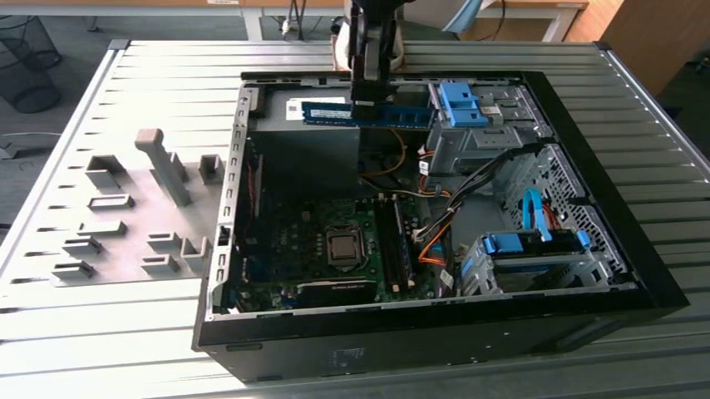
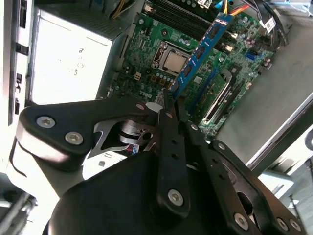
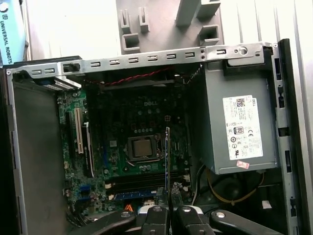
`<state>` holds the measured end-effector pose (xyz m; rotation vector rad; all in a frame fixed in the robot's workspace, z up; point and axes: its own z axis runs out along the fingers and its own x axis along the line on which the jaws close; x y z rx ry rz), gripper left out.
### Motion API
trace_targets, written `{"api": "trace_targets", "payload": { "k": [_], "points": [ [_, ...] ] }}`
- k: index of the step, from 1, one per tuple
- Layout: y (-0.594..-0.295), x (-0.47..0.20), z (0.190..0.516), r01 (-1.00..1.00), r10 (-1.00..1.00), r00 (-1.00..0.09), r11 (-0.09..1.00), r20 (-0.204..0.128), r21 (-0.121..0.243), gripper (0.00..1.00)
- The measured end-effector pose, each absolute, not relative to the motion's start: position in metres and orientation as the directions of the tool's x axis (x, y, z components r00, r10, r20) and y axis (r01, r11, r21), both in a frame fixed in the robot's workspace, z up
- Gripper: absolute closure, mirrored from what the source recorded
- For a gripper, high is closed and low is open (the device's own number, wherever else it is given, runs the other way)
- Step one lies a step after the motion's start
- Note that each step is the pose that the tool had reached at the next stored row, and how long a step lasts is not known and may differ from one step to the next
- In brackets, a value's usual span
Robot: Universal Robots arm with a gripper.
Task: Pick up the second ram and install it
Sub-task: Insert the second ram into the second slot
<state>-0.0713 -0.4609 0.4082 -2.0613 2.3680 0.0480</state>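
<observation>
Exterior view — pincer (image 1: 367, 100) clamped on second ram (image 1: 406, 118) — above open computer case (image 1: 444, 337)

Slatted metal table (image 1: 111, 341), wire wastebasket (image 1: 28, 60), wooden furniture (image 1: 649, 37)

A grey metal tabletop (image 1: 166, 83) of long ribbed slats carries two things. A black desktop computer case (image 1: 444, 337) lies on its side with its open face up, across the middle and towards the tabletop's edge on the exterior view's right, close to the near edge. Just beside it, towards the opposite edge, lies a flat grey plate with upright grey plastic holder blocks (image 1: 122, 224), also seen in the first wrist view (image 3: 166, 29).
</observation>
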Motion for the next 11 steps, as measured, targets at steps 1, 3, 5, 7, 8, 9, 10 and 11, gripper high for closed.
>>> {"api": "trace_targets", "payload": {
  "k": [1, 3, 5, 7, 8, 9, 10, 11],
  "points": [
    [-0.4609, -0.0713, 0.4081, -0.988, -0.988, -0.151, 0.150, -0.021, 0.022, 0.86],
    [-0.4609, -0.0713, 0.4080, -0.984, -0.984, -0.176, 0.176, -0.020, 0.022, 0.86],
    [-0.4609, -0.0713, 0.4078, -0.979, -0.979, -0.202, 0.201, -0.020, 0.022, 0.86],
    [-0.4609, -0.0713, 0.4077, -0.974, -0.974, -0.228, 0.227, -0.019, 0.021, 0.86],
    [-0.4609, -0.0713, 0.4077, -0.971, -0.971, -0.240, 0.240, -0.019, 0.021, 0.86],
    [-0.4609, -0.0713, 0.4076, -0.967, -0.967, -0.253, 0.252, -0.018, 0.021, 0.86],
    [-0.4609, -0.0713, 0.4075, -0.964, -0.964, -0.265, 0.265, -0.018, 0.021, 0.86],
    [-0.4609, -0.0713, 0.4074, -0.960, -0.960, -0.278, 0.278, -0.017, 0.021, 0.86]
  ]
}}
